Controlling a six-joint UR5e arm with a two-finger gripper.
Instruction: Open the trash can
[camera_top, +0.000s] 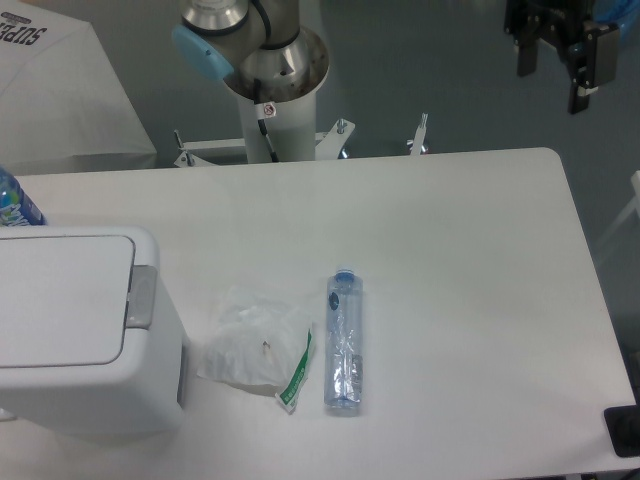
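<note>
Boxy white trash can (70, 330) (flat lid shut).

High fixed view over table (450, 260)

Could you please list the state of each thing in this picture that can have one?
trash can: lid shut, grey push tab untouched.
gripper: raised off the table's far right corner, holding nothing; fingers too unclear to judge.
plastic bottle: lying on its side, cap on.
plastic bag: crumpled, flat on the table.
</note>
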